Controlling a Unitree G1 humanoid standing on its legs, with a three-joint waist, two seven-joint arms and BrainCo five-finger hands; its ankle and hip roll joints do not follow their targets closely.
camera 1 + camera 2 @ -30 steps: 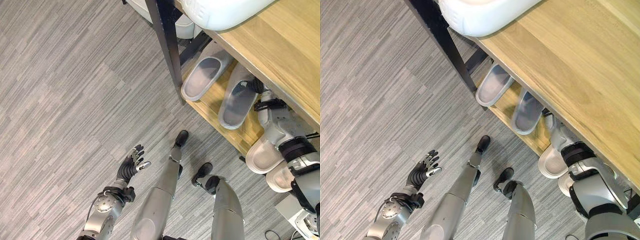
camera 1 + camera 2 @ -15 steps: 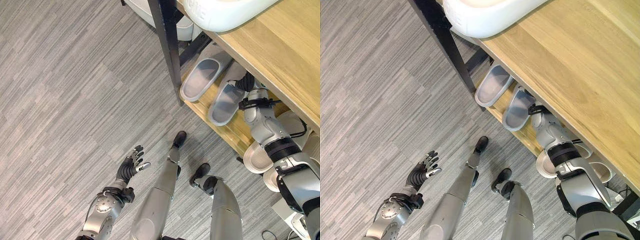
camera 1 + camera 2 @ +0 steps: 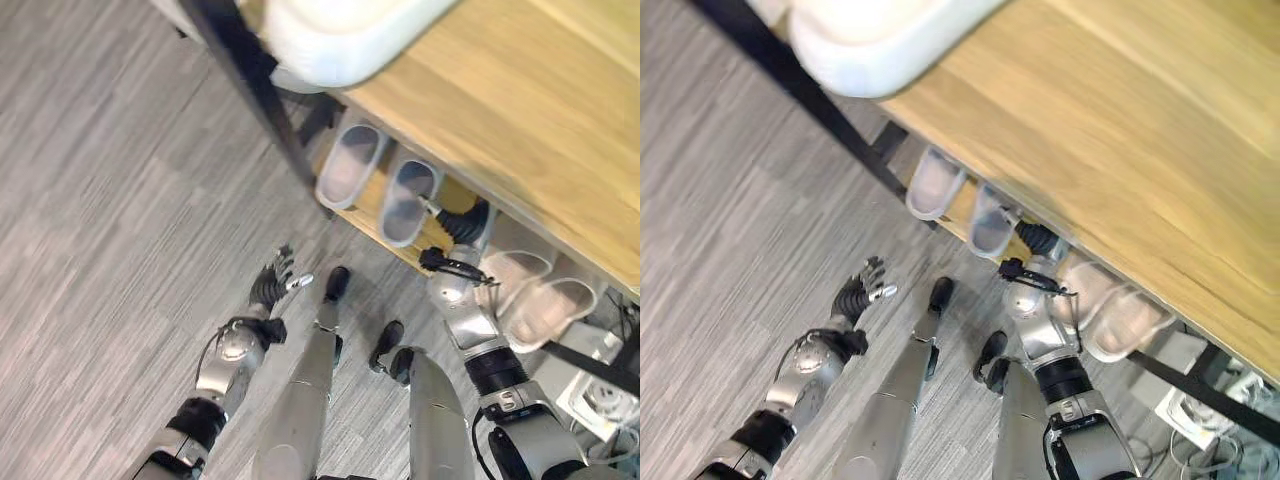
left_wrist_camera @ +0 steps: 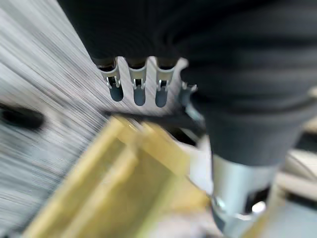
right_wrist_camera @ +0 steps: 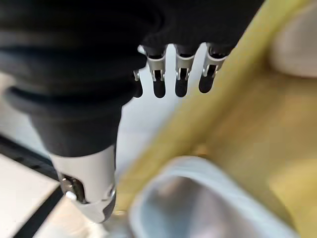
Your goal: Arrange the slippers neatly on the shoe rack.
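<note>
While left hand (image 3: 277, 283) is held open over floor (image 3: 110, 220), right hand (image 3: 462, 224) reaches beside second slipper (image 3: 408, 201) on rack (image 3: 375, 205); straight fingers (image 5: 181, 74) seen in wrist view.

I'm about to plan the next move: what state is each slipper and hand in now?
Two grey slippers: side by side on the rack's lower shelf.
Two pale slippers: side by side, to the robot's right of the grey pair.
Left hand: open, over the floor.
Right hand: by the second grey slipper, fingers relaxed.
</note>
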